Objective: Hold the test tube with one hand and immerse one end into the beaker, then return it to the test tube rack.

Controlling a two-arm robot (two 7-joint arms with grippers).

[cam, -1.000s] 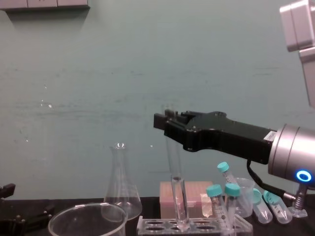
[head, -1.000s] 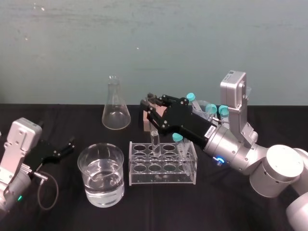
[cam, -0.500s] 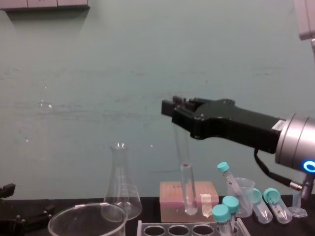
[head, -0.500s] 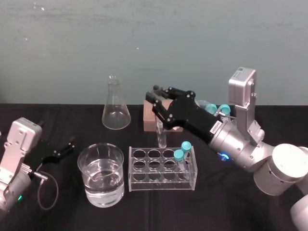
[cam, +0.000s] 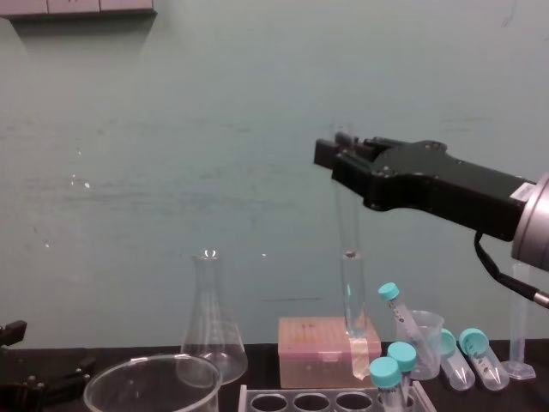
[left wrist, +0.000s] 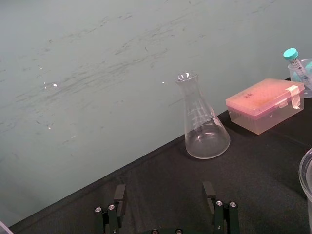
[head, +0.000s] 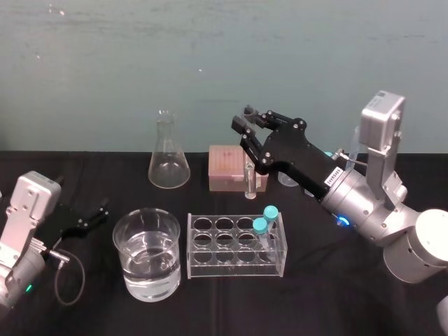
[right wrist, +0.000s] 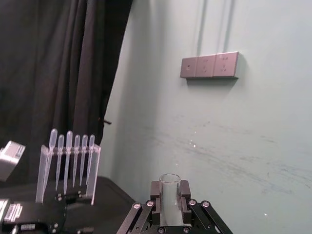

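Head view, right claw [head: 245,120] clamped on upright test tube [head: 249,185] beyond rack [head: 234,241], left claw [left wrist: 162,195] parked, spread.

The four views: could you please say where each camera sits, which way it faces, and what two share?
Head view: on the head, facing down at the black table; left pincer parked at left, right pincer holding the long clear glass test tube.
Chest view: lower, facing across the table; right pincer in profile.
Left wrist view: facing the conical glass flask; own open pincer.
Right wrist view: facing the wall; own pincer clamping the tube.
Head and chest share the tube and pink plastic box.
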